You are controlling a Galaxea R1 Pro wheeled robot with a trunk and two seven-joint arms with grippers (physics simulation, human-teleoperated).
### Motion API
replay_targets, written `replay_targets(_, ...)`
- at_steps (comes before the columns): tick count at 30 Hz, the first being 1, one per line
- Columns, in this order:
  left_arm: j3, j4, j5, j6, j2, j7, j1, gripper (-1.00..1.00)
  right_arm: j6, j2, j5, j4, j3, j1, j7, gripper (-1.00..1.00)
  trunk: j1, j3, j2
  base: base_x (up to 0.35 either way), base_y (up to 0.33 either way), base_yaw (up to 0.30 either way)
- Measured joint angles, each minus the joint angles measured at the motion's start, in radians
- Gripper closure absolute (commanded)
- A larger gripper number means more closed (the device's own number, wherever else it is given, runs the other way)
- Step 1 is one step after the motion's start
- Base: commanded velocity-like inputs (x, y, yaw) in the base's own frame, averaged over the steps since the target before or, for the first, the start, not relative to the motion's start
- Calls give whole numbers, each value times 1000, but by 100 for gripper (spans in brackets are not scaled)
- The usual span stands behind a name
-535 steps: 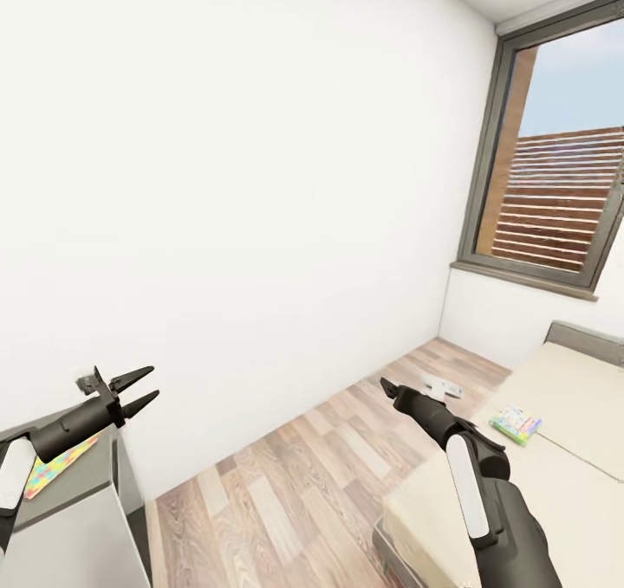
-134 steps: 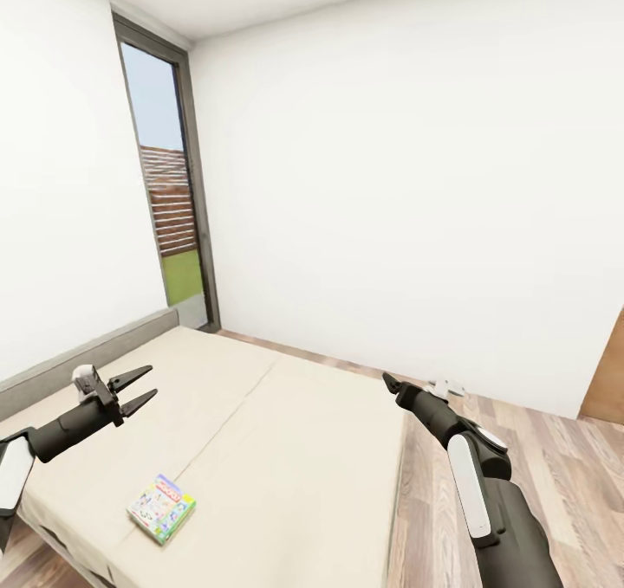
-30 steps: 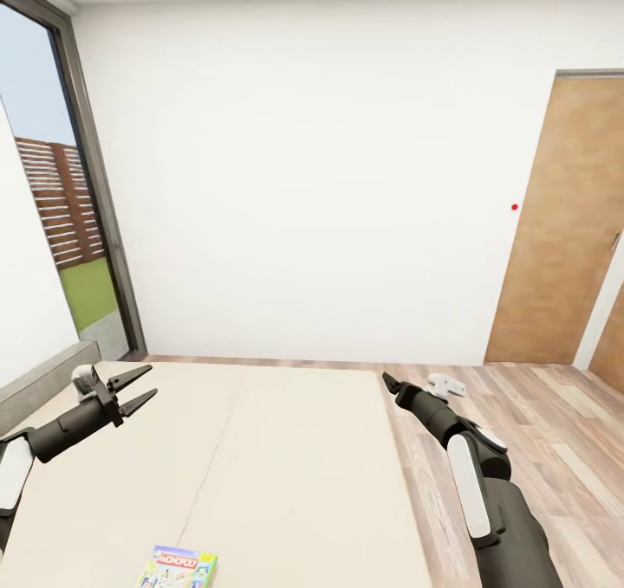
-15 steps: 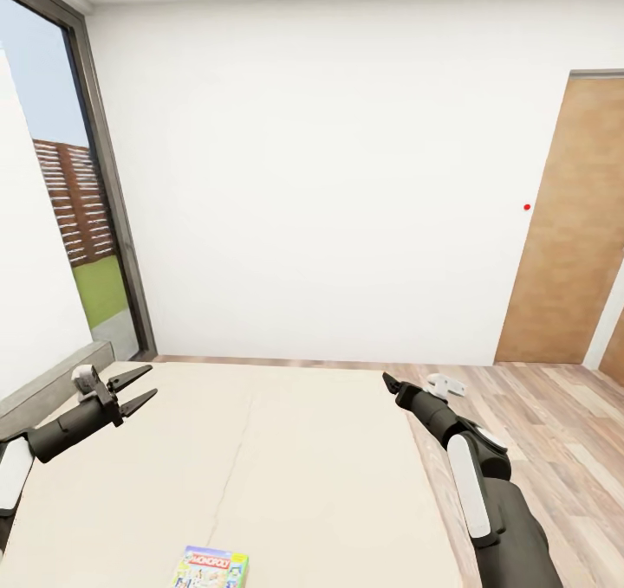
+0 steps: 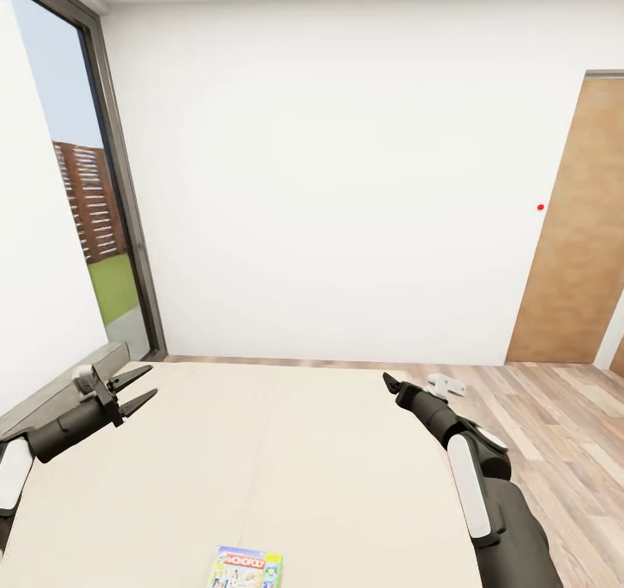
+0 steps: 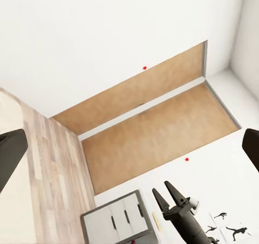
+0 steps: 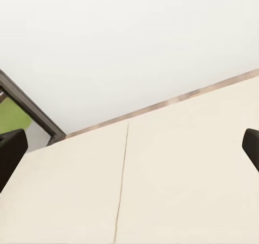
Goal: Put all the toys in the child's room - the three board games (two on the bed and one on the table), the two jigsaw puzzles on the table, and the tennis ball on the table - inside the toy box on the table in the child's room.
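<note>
One board game (image 5: 247,566), the Monopoly box, lies flat on the bed (image 5: 286,467) right at the near edge of the head view. The left gripper (image 5: 139,385) hangs over the bed's left side with fingers spread and empty. The right gripper (image 5: 389,384) sits by the bed's right edge near the wood floor (image 5: 555,423), can't tell if it's spread or closed.

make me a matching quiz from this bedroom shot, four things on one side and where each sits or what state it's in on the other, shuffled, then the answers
Things:
1. board game
2. left gripper
3. wooden door
4. window

Places or states:
A. set in the wall at the far right of the head view
B. flat on the bed, at the near edge of the head view
C. tall, dark-framed, at the left, with grass outside
D. open, empty, raised over the bed's left side

Pairs: 1-B, 2-D, 3-A, 4-C
</note>
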Motion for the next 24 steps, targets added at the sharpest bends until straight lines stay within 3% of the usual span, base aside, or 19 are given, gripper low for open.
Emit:
replay_targets(6,0,0,0,0,0,0,0,-100,0,1,0,0,1,0,-1,-100,0,0,0,51,212,0)
replay_targets(24,0,0,1,0,0,-1,0,-100,0,1,0,0,1,0,0,-100,0,0,0,99,61,0)
